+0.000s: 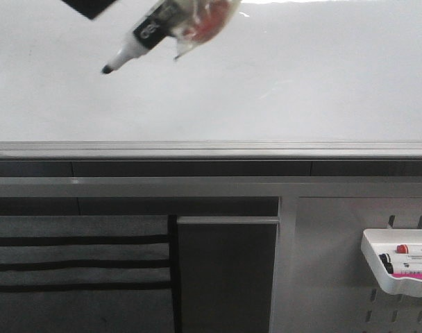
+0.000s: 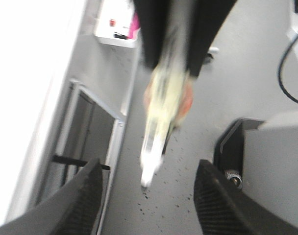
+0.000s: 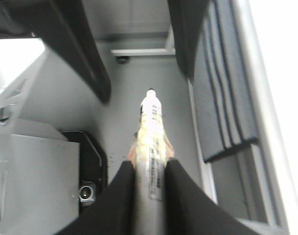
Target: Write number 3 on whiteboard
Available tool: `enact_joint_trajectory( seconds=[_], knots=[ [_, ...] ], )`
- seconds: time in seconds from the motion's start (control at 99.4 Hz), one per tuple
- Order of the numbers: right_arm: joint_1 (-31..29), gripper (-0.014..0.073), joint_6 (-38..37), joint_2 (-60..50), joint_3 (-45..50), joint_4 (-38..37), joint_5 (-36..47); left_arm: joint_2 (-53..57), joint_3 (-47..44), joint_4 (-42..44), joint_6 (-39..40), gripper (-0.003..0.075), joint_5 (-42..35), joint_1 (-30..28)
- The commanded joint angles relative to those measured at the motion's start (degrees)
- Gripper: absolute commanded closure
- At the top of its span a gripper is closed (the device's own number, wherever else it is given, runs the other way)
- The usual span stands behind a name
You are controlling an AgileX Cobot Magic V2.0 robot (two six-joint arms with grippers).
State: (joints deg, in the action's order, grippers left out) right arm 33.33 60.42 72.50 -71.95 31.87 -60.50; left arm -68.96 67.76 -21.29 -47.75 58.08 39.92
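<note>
The whiteboard (image 1: 301, 83) fills the upper front view, and I see no number 3 on it. A black-and-white marker (image 1: 152, 31) hangs tilted in front of it, its uncapped black tip (image 1: 107, 69) pointing down-left. My right gripper (image 3: 149, 164) is shut on the marker's barrel (image 3: 151, 132), which is wrapped in clear tape. My left gripper (image 2: 150, 166) is open and empty, and faces the blurred marker (image 2: 161, 112) tip-on. A black finger (image 1: 89, 5), apparently of the left gripper, shows at the top edge. Whether the tip touches the board I cannot tell.
A grey metal rail (image 1: 211, 149) runs below the board. A grey perforated panel (image 1: 336, 263) at the lower right carries a white tray (image 1: 377, 274) with spare markers. The tray also shows in the left wrist view (image 2: 104, 36). Dark panels (image 1: 225, 277) stand below.
</note>
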Motion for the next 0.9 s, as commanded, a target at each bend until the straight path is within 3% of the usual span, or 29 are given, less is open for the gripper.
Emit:
enact_joint_trajectory(
  seconds=[0.0, 0.111, 0.332, 0.523, 0.684, 0.785, 0.885],
  knots=[
    [0.0, 0.0545, -6.8, -4.4, -2.0, -4.2, 2.8, 4.3, 1.3, -1.9, 1.9, 0.0311, -3.3, -3.2],
    [-2.7, 0.0545, -18.2, -7.8, 0.0, -12.4, 3.6, 8.7, -1.5, -2.2, 4.6, 0.0311, -6.3, -7.6],
    [-15.6, 0.0545, -33.1, -17.1, 12.6, -12.8, 14.5, 20.1, -12.3, -2.2, 9.9, 0.0311, -16.5, -14.7],
    [-19.2, 0.0545, -34.0, -23.2, 21.9, -9.6, 22.5, 26.7, -21.8, -3.2, 11.8, 0.0312, -25.2, -17.1],
    [-19.2, 0.0545, -34.0, -23.8, 24.1, -8.4, 21.5, 26.9, -24.3, -3.2, 11.8, 0.0312, -27.4, -17.1],
    [-19.2, 0.0545, -33.8, -20.5, 20.0, -5.5, 20.7, 26.9, -24.3, -3.2, 11.8, 0.0312, -27.4, -17.1],
    [-19.3, 0.0545, -33.8, -15.4, 12.6, -5.4, 13.4, 26.9, -24.3, -3.2, 11.8, 0.0312, -27.4, -17.1]
  ],
)
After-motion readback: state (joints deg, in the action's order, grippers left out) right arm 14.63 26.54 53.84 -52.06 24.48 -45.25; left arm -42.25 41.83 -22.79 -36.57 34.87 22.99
